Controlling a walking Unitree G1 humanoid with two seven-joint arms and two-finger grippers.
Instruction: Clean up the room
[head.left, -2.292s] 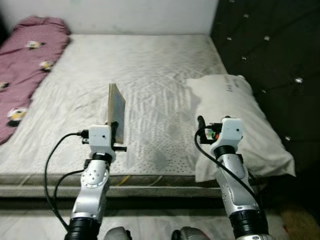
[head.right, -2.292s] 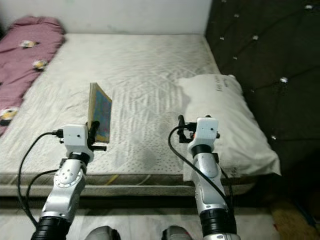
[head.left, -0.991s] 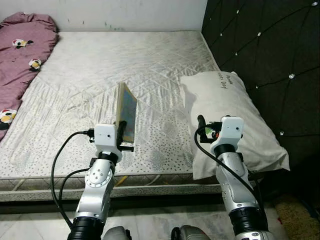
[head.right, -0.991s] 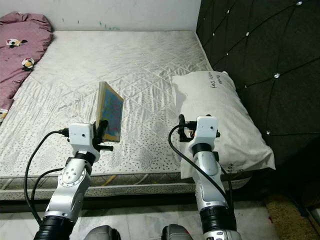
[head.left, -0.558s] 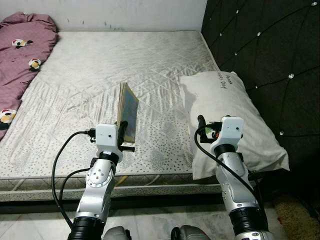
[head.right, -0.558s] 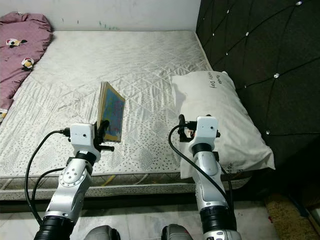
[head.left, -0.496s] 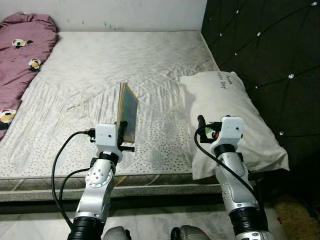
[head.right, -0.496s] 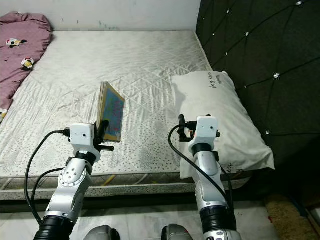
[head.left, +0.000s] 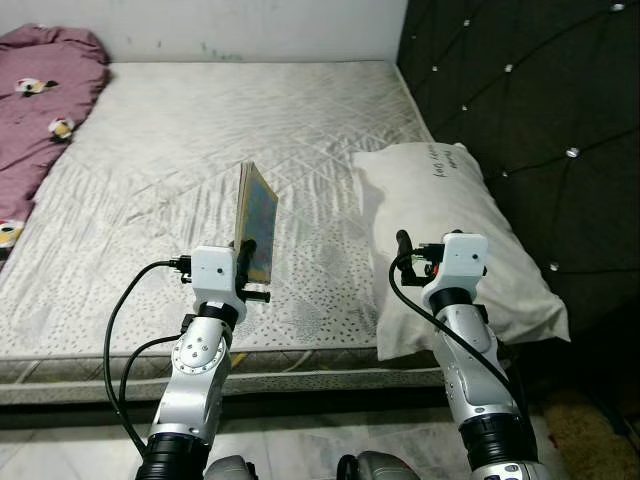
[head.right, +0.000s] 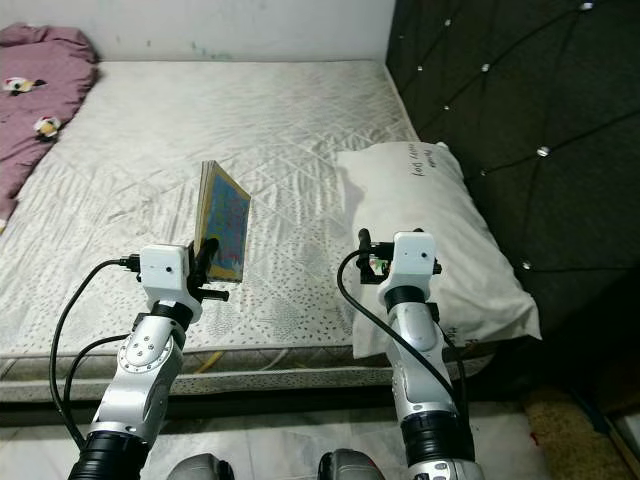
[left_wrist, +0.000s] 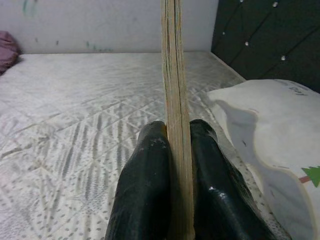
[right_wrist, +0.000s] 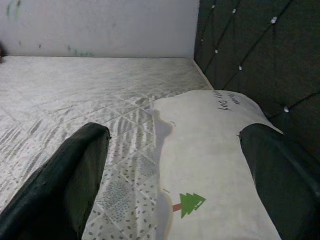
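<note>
My left gripper (head.left: 243, 256) is shut on a thin book (head.left: 257, 220) with a colourful cover, held upright on edge above the near part of the mattress (head.left: 200, 130). In the left wrist view the book (left_wrist: 172, 75) stands clamped between the two black fingers (left_wrist: 145, 195). My right gripper (head.left: 404, 247) hovers open and empty near the front edge of the bed, beside a white pillow (head.left: 450, 230). Its fingers (right_wrist: 75, 170) stand wide apart in the right wrist view, with the pillow (right_wrist: 210, 145) between and beyond them.
A maroon blanket (head.left: 35, 90) with small prints lies along the bed's far left side. A black tufted headboard (head.left: 520, 90) rises on the right. The white wall (head.left: 220, 25) runs behind the bed. Tiled floor (head.left: 300, 450) shows below the bed frame.
The view has shifted slightly to the right, so the bed and pillow sit a little further left in the picture. Both grippers hold the same pose, the book still clamped.
</note>
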